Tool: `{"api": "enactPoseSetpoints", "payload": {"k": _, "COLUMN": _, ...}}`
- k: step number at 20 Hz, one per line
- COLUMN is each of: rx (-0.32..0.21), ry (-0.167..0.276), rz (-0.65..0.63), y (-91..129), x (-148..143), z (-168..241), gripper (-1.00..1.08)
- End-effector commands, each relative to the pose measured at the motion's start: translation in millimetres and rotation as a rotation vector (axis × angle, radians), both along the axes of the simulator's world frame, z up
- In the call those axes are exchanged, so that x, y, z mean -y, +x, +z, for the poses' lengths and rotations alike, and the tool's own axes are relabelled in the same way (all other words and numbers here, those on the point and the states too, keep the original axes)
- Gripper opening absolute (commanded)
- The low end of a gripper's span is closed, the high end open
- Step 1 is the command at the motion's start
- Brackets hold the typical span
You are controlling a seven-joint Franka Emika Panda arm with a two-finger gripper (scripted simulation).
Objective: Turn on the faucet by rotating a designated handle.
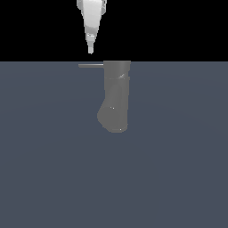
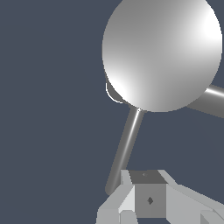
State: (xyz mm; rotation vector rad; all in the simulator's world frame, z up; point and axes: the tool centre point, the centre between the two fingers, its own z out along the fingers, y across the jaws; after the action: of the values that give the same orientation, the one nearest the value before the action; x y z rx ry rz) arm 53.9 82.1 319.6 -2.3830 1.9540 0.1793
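Note:
The faucet (image 1: 116, 95) is a matte grey upright cylinder with a bulging lower end, standing in the middle of the exterior view. Its handle (image 1: 91, 65), a thin grey rod, sticks out from the top toward the exterior view's left. My white gripper (image 1: 91, 50) hangs point-down just above the rod's outer half, apart from it, its fingers drawn into one narrow tip with nothing between them. In the wrist view the faucet's round top (image 2: 162, 52) fills the upper part. The handle (image 2: 127, 144) runs from it to a spot beside my gripper (image 2: 146, 177).
A second grey rod (image 2: 211, 99) leaves the faucet's top on the other side in the wrist view. The flat blue-grey floor (image 1: 53, 169) lies all around the faucet.

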Motion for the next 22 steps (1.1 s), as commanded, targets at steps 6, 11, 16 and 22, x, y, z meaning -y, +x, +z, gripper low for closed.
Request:
{"api": "enactPoseSetpoints", "payload": {"k": 6, "rx": 0.014, "ry": -0.069, "rz": -0.166, "y": 30, "x": -13, "z": -28, "gripper": -1.00}}
{"api": "enactPoseSetpoints", "payload": {"k": 11, "rx": 0.027, "ry": -0.101, "rz": -0.235, "y": 43, "x": -20, "z": -40, "gripper": -1.00}}
{"api": "enactPoseSetpoints", "payload": {"k": 16, "rx": 0.036, "ry": -0.119, "rz": -0.272, "y": 49, "x": -24, "z": -47, "gripper": -1.00}}
{"api": "enactPoseSetpoints", "payload": {"k": 22, "rx": 0.038, "ry": -0.123, "rz": -0.281, "y": 51, "x": -25, "z": -48, "gripper": -1.00}}
